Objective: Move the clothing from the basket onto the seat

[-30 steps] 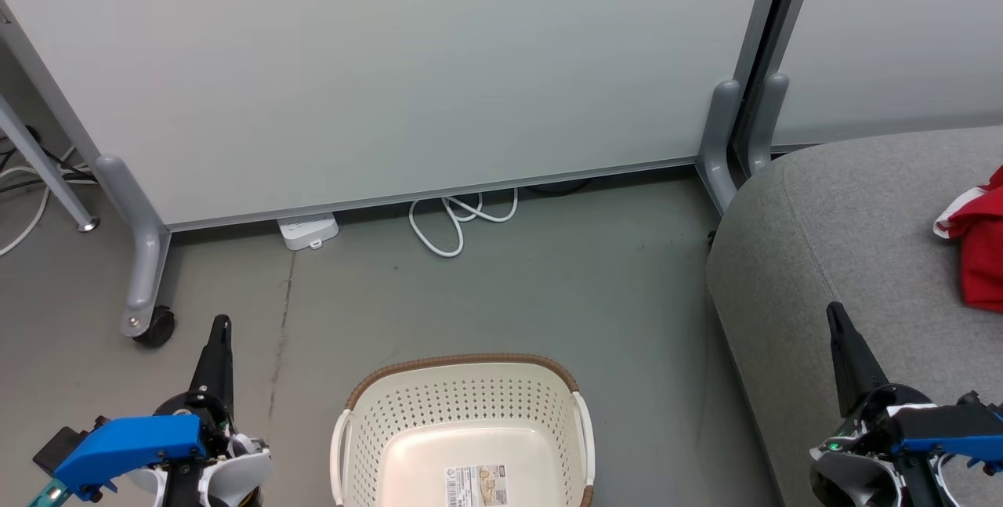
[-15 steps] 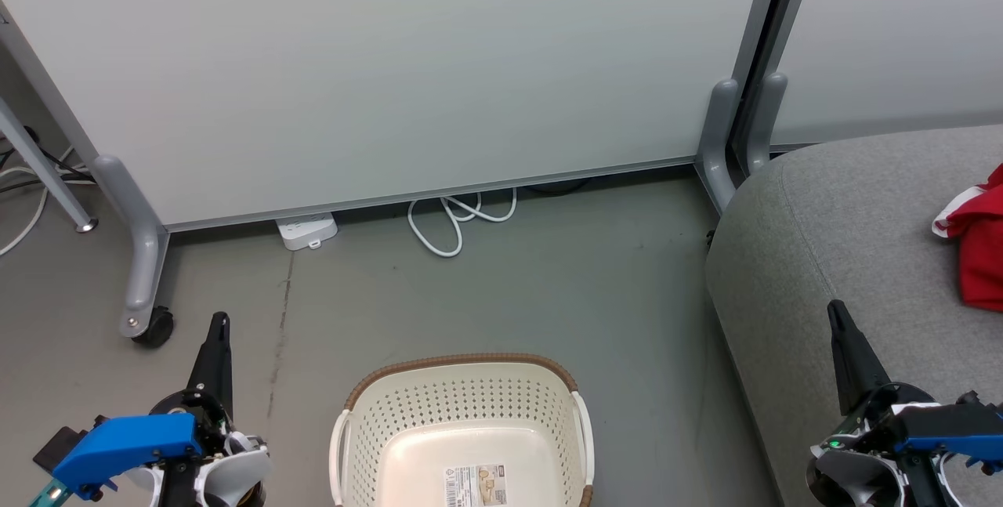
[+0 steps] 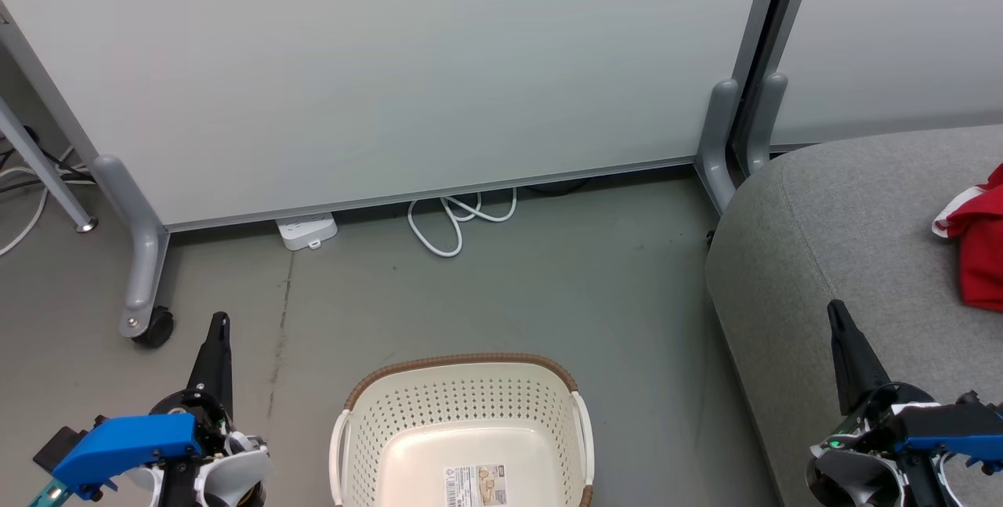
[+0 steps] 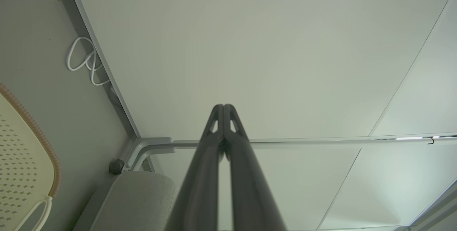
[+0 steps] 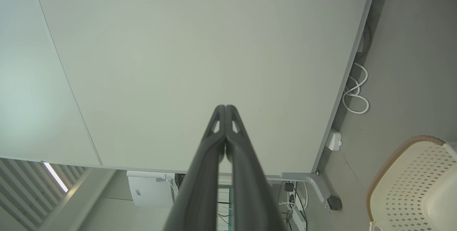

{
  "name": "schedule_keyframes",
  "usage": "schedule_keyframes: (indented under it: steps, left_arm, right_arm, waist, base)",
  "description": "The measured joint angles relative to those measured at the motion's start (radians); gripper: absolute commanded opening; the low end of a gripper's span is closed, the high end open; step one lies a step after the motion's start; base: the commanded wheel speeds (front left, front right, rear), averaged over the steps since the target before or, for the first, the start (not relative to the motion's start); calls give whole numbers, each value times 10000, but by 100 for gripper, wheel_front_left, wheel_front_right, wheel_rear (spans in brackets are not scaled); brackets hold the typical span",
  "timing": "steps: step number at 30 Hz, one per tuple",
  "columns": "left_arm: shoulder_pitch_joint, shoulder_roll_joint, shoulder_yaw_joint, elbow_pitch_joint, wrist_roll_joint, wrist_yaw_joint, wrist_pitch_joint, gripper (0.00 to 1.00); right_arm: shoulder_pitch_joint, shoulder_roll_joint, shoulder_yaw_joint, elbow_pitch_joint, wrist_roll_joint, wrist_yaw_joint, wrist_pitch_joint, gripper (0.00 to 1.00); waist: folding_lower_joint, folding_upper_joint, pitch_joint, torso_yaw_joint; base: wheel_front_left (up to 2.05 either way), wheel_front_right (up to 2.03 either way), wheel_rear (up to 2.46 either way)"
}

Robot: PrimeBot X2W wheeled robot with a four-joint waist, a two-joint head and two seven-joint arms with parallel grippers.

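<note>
The cream basket (image 3: 462, 405) with its brown rim stands on the floor at the bottom centre; only a paper label lies inside it. Red clothing (image 3: 979, 244) with a white edge lies on the grey seat (image 3: 846, 225) at the right edge. My left gripper (image 3: 222, 322) is shut and holds nothing, to the left of the basket. Over the seat's front corner my right gripper (image 3: 835, 309) is likewise shut and holds nothing. In the left wrist view the shut fingers (image 4: 223, 108) point at the white panel, with the basket's rim (image 4: 39, 138) at the left. The right wrist view has the shut fingers (image 5: 225, 108) and the basket (image 5: 410, 184).
White partition panels (image 3: 392, 60) on grey legs stand behind the floor. A castor wheel (image 3: 153, 328) sits near my left gripper. A power strip (image 3: 308, 229) and a coiled white cable (image 3: 458, 221) lie at the panel's base. Open grey floor stretches between basket and panels.
</note>
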Motion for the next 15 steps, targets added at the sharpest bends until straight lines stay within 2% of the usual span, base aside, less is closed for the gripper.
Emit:
schedule_keyframes:
  steps: [15]
  left_arm:
    - [0,0,0,-2,0,0,0,0]
  right_arm:
    - [-1,0,0,0,0,0,0,0]
  waist:
    - [0,0,0,0]
  base:
    - [0,0,0]
